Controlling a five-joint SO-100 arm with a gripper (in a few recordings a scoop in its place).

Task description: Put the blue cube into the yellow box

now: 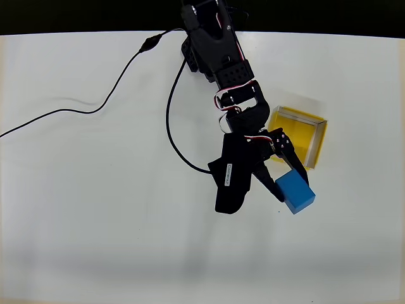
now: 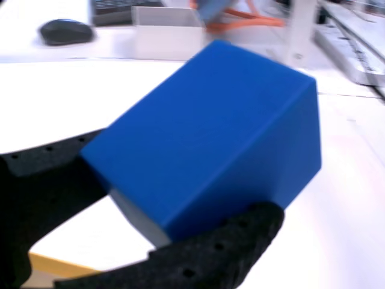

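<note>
1. Table (image 1: 95,240): white top, bare across the left half in the overhead view. A black cable (image 1: 82,111) snakes from the left edge up to the arm's base at the far edge.
2. Arm (image 1: 221,63): black, reaches from the far edge toward the right-centre of the table, wrist angled down-right.
3. Yellow box (image 1: 302,130): open-topped, yellow floor, pale walls, sits right of the arm's wrist. Its near-left corner is partly covered by the gripper.
4. Gripper (image 1: 286,180): the two black fingers are clenched on the blue cube, one on each side. In the wrist view both fingers press the cube's lower faces.
5. Blue cube (image 1: 295,191): held in the fingers, tilted, just near of the box's near edge and outside it in the overhead view. Wrist view shows the cube (image 2: 210,138) with a strip of yellow (image 2: 60,265) below it.
</note>
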